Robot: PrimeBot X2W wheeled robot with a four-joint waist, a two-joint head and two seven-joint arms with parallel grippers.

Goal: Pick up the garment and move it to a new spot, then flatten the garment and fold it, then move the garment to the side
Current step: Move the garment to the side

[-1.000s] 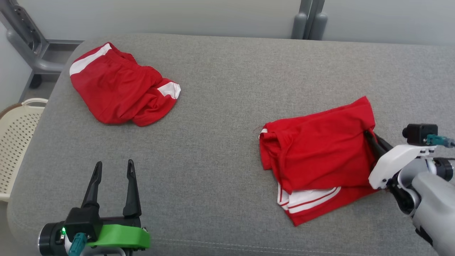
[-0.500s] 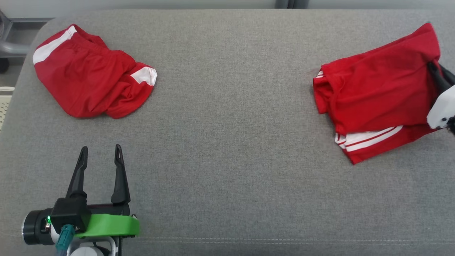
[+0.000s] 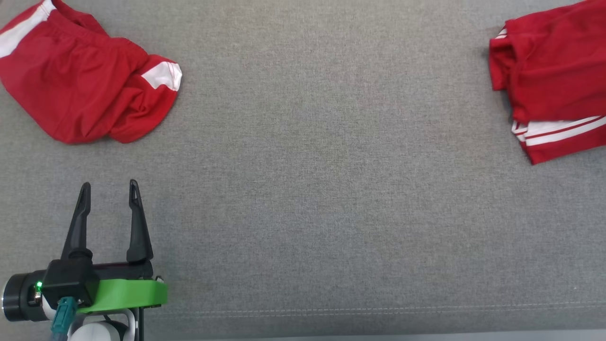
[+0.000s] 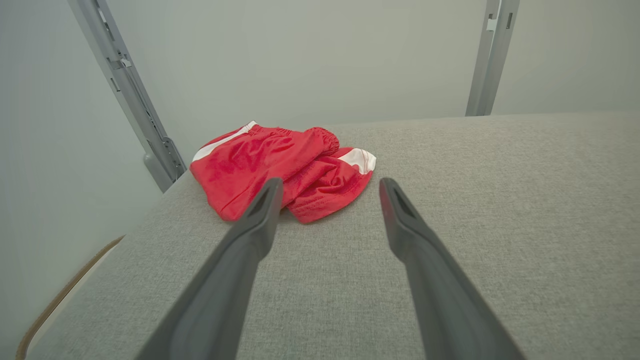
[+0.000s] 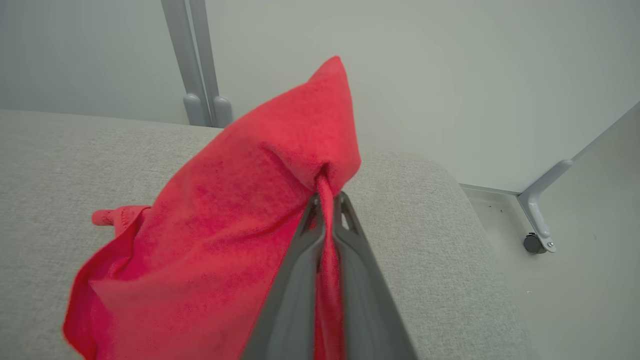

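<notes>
A folded red garment point(image 3: 554, 71) with white stripes lies on the grey padded table point(image 3: 322, 189) at the far right, cut by the head view's edge. In the right wrist view my right gripper point(image 5: 328, 197) is shut on a pinch of the red garment point(image 5: 240, 215), which rises into a peak above the fingertips. My left gripper point(image 3: 109, 184) stands open over the table's front left, nothing between its fingers point(image 4: 260, 220). Beyond the left gripper point(image 4: 331, 184) lies a second, crumpled red garment point(image 4: 270, 160), which sits at the far left point(image 3: 80, 90) in the head view.
Grey metal frame posts point(image 4: 487, 55) stand behind the table against a pale wall. The table's right edge drops to the floor, where a bracket with a caster point(image 5: 537, 240) sits. A curved brown rim point(image 4: 65, 295) shows beside the table's left edge.
The head camera has tilted down and come closer. The folded garment, held by my right gripper, has slid further right, away from the crumpled one. The left gripper stays open.
</notes>
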